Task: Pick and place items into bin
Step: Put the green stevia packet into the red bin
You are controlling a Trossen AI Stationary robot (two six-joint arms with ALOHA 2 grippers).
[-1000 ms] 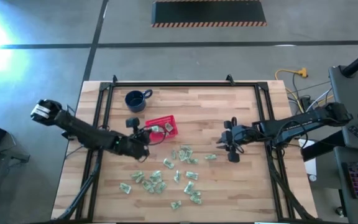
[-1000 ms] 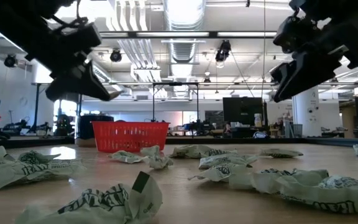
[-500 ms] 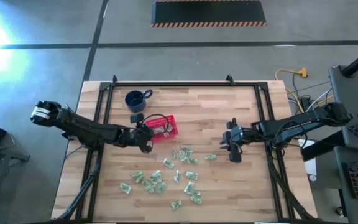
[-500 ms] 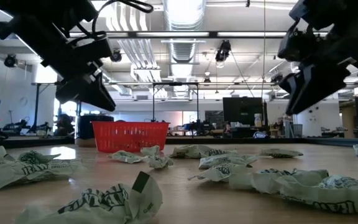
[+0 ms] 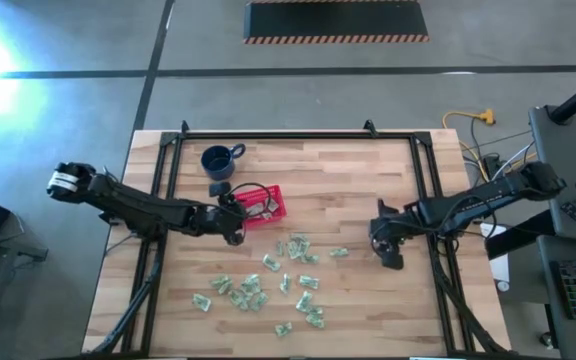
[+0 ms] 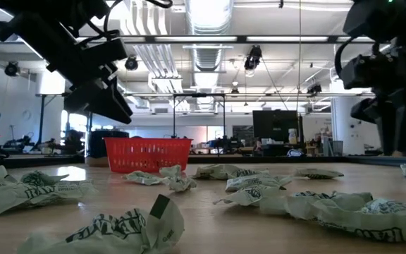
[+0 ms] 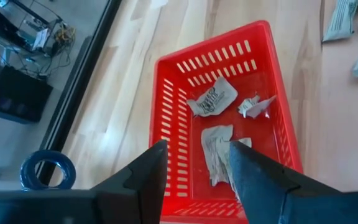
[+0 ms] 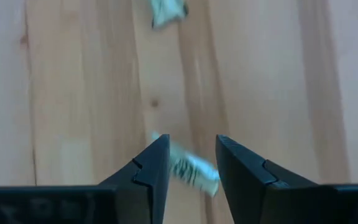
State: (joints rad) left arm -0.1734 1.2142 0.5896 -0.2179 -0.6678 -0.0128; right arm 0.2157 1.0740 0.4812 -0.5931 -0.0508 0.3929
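The red bin stands left of the table's middle, with four wrapped items lying inside it. My left gripper hangs open over the bin's near-left end, nothing between its fingers. Many more pale green-and-white items lie scattered on the wood near the middle. My right gripper points down at the right side, open. Its fingers stand either side of one item that lies on the wood beyond their tips.
A dark blue mug stands beyond the bin's far-left corner. A black frame rail runs along the table's left side and another along the right. Bare wood lies between the bin and my right gripper.
My left gripper has gone a little toward the far right, from beside the bin to over its near-left end. My right gripper has gone toward the table's right and near edges and tipped its fingers downward.
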